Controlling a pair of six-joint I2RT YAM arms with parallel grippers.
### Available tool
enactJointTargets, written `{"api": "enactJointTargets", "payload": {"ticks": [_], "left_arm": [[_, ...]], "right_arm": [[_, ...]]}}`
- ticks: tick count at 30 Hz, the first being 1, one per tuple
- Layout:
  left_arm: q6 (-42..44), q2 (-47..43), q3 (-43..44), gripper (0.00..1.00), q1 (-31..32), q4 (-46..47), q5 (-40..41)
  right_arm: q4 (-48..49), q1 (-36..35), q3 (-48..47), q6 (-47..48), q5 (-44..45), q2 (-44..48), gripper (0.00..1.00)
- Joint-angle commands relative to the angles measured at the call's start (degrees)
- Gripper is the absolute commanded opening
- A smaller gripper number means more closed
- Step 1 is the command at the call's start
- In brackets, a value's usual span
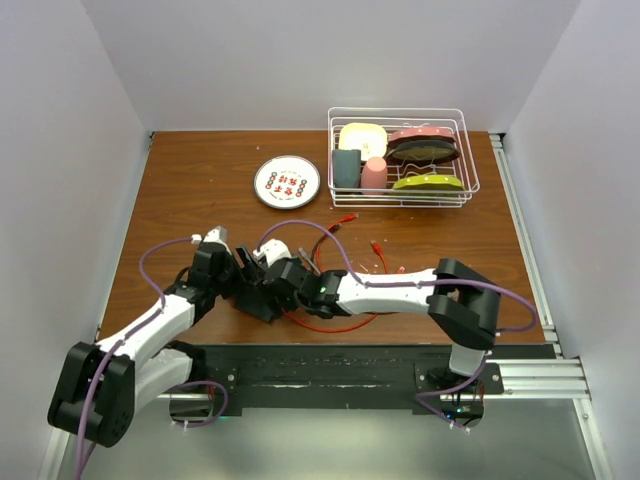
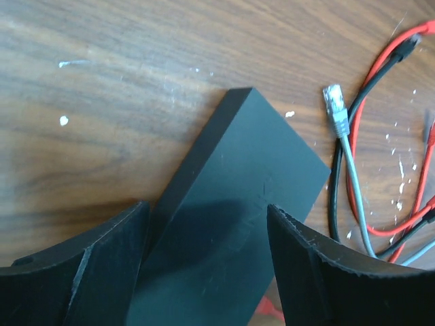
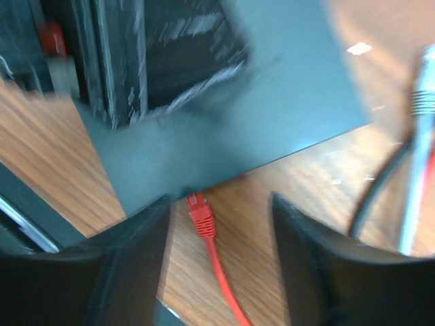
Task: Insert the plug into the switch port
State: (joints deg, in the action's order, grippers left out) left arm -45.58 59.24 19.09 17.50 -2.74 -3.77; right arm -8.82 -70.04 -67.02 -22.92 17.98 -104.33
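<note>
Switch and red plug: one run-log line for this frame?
switch on table | red plug against its edge, seating unclear | left gripper open over switch | right gripper open astride red plug | grey plug loose

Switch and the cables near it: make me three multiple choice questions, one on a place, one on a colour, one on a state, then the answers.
1. Where is the red plug in the right wrist view?
A) at the edge of the switch, between the fingers of the right gripper
B) on top of the switch
C) far from the switch

2. What colour is the cable with the clear plug beside the switch in the left wrist view?
A) yellow
B) grey
C) green

3. How is the right gripper?
A) shut on the red plug
B) shut on the switch
C) open

Answers:
1 A, the plug's tip meets the switch's edge with a finger on each side.
2 B, its sheath is plainly grey.
3 C, its fingers stand apart, clear of the plug.
</note>
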Motion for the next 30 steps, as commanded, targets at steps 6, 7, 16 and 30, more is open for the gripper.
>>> {"api": "enactJointTargets", "payload": {"ticks": [6,7,16,30], "left_arm": [[4.1,-6.9,6.8,0.76,-0.5,-10.4,2.1],[4.4,-7.5,7.3,0.76,-0.5,-10.9,2.3],[9.5,-12.7,11.3,0.76,-0.5,-13.1,-1.6],[10.0,-15.7,12.0,0.75,-0.5,-15.4,-5.3]], "right_arm": [[-2.3,1.7,-0.3,-0.3,8.8,11.0,0.97],[-2.6,2.4,-0.3,-0.4,8.8,11.5,0.97],[0.5,13.1,2.2,1.2,1.3,12.4,0.92],[-2.0,14.5,-6.9,4.7,4.8,-3.6,0.57]]}}
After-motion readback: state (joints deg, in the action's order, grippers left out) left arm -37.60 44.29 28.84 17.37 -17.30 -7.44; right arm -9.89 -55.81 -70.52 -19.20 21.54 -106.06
